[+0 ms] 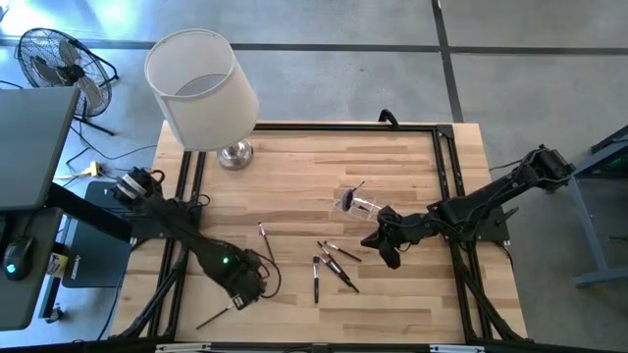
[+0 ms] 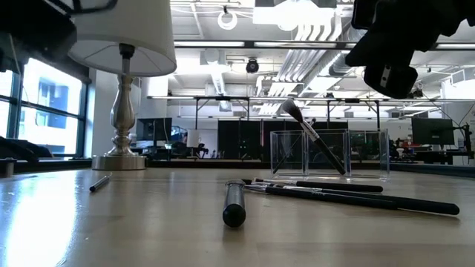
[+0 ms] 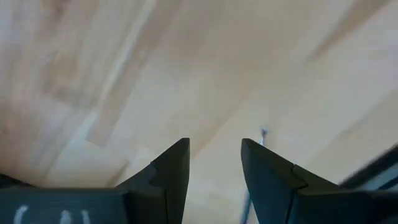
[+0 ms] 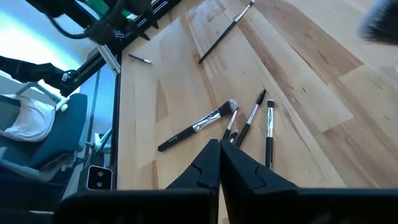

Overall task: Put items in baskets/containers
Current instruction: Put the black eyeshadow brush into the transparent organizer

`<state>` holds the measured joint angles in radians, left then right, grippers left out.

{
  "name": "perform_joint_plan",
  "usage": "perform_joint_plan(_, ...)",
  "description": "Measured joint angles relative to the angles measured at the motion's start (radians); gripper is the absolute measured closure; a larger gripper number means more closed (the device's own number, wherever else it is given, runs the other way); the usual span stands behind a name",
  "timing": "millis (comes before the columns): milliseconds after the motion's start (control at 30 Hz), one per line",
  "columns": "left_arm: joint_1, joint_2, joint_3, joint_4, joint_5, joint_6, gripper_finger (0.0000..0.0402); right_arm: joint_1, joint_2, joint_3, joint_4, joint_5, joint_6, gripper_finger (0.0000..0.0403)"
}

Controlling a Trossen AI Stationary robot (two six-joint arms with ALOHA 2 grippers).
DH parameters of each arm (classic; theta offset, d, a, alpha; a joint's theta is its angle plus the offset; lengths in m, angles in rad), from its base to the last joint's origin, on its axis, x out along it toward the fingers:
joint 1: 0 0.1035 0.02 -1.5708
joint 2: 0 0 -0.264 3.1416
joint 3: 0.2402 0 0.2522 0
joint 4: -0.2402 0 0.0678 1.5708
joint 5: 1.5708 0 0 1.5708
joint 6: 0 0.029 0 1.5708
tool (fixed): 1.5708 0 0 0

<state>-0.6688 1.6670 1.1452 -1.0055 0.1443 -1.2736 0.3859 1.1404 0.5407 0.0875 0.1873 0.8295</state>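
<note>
Wooden table: at its near edge the left gripper hangs with fingers parted, a thin brush just beside it. Mid-table, loose brushes lie below the right gripper, fingers pressed together, empty. Just beyond stands the clear box, 2 brushes leaning inside.

Just past your closed right pincer sits the clear plastic box, with two dark-handled brushes leaning tilted inside it, bristles up. Four slim brushes lie flat in a loose cluster beside that pincer. Another brush lies alone, nearer your left pincer.
</note>
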Motion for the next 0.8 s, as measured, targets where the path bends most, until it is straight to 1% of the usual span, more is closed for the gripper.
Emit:
perform_joint_plan(133, -0.025, 0.049, 0.025, -0.007, 0.025, -0.042, 0.0260, 0.000, 0.000, 0.000, 0.000, 0.000, -0.001, 0.0401)
perform_joint_plan(267, -0.065, 0.095, 0.050, -0.001, 0.074, -0.067, 0.0260, 0.000, 0.000, 0.000, 0.000, -0.003, -0.001, 0.0399)
perform_joint_plan(400, -0.093, 0.136, 0.088, 0.028, 0.077, -0.098, 0.0260, 0.000, 0.000, 0.000, 0.000, -0.004, -0.001, 0.0401)
perform_joint_plan(500, -0.115, 0.167, 0.118, 0.014, 0.079, -0.106, 0.0260, 0.000, 0.000, 0.000, 0.000, -0.004, -0.001, 0.0401)
perform_joint_plan(800, -0.137, 0.267, 0.199, 0.021, 0.096, -0.112, 0.0260, 0.000, 0.000, 0.000, 0.000, -0.005, -0.005, 0.0402)
